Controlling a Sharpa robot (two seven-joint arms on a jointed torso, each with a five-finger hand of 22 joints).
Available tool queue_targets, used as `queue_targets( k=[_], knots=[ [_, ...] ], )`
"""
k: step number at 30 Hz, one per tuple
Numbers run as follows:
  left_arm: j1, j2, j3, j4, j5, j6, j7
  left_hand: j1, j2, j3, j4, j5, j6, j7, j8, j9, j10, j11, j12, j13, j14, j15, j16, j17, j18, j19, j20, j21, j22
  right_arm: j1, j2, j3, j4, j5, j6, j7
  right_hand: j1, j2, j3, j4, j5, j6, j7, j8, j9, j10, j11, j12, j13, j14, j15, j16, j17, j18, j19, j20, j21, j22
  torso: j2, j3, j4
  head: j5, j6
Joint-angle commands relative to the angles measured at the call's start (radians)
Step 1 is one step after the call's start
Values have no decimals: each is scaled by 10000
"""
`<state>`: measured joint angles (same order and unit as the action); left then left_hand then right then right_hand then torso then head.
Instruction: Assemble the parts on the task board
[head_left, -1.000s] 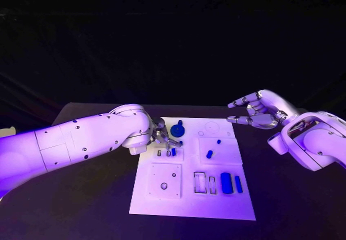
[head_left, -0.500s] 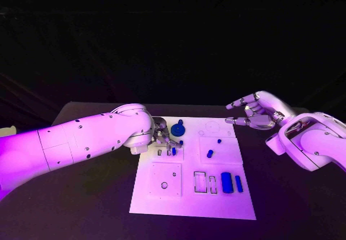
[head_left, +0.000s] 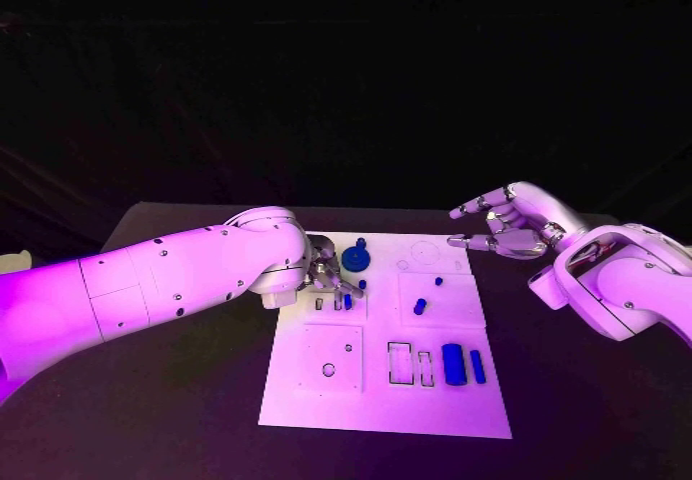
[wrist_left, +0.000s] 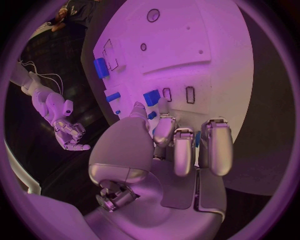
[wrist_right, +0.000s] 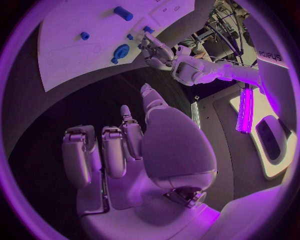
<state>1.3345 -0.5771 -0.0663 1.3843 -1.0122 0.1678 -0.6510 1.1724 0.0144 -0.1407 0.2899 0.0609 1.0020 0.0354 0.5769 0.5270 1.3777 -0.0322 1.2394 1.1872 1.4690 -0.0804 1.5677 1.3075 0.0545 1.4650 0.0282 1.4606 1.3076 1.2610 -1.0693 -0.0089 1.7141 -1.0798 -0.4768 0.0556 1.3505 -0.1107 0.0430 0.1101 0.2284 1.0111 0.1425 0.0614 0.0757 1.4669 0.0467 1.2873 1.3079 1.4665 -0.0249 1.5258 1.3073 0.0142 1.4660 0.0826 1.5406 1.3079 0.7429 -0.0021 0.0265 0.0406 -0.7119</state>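
Several blue parts (head_left: 453, 364) sit on the white task board (head_left: 387, 400) mid-table: a round one (head_left: 355, 262) at its far end, small pegs (head_left: 418, 308) mid-board, bars near the front. Left hand (head_left: 326, 276) is at the board's far-left area, fingertips at a small blue part (wrist_left: 151, 97); can't tell if it's gripped. Right hand (head_left: 505, 228) hovers off the far-right corner, fingers apart, holding nothing.
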Motion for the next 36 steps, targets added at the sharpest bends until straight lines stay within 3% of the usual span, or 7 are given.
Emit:
queue_targets(
  k=[1, 25, 36],
  knots=[
    [-1, 50, -5, -14, -33, 240, -7, 94, -16, 66, -5, 65, -68, 1, 56, 21, 75, -1, 34, 11, 1018, -70, 31, 2633, -102, 141, -32, 56, 520, -11, 21, 0, -8, -17, 151, -10, 21, 30, -70, 7, 49, 47, -55, 47, 10, -47, 26, -68, 1145, 826, 18, -43, 1697, 0, 727, 7, -37, 2055, 5, -5, 12, -5, -18],
    [-11, 130, -12, -44, 104, 476, 20, 392, -32, 548, -18, 87, -167, -33, 226, 321, 102, -30, 50, 70, 1018, -90, 31, 2633, -109, 137, -55, 89, 586, -52, 131, 0, -64, 8, 179, -37, -7, 63, -87, 31, 83, 56, -57, 49, 13, -47, 26, -72, 1140, 825, 17, -49, 1690, 1, 724, 6, -41, 2049, 17, -7, 31, -17, -39],
    [-11, 140, -12, -75, 138, 500, 27, 737, -132, 1183, -19, 95, -247, -50, 279, 519, 107, -45, 29, 94, 1018, -97, 31, 2633, -111, 125, -63, 103, 623, -59, 150, 0, -81, 9, 191, -39, -24, 77, -97, 45, 95, 58, -57, 49, 13, -43, 26, -63, 1143, 825, 17, -51, 1688, 3, 721, 5, -45, 2043, 25, -10, 40, -27, -57]
  ],
)
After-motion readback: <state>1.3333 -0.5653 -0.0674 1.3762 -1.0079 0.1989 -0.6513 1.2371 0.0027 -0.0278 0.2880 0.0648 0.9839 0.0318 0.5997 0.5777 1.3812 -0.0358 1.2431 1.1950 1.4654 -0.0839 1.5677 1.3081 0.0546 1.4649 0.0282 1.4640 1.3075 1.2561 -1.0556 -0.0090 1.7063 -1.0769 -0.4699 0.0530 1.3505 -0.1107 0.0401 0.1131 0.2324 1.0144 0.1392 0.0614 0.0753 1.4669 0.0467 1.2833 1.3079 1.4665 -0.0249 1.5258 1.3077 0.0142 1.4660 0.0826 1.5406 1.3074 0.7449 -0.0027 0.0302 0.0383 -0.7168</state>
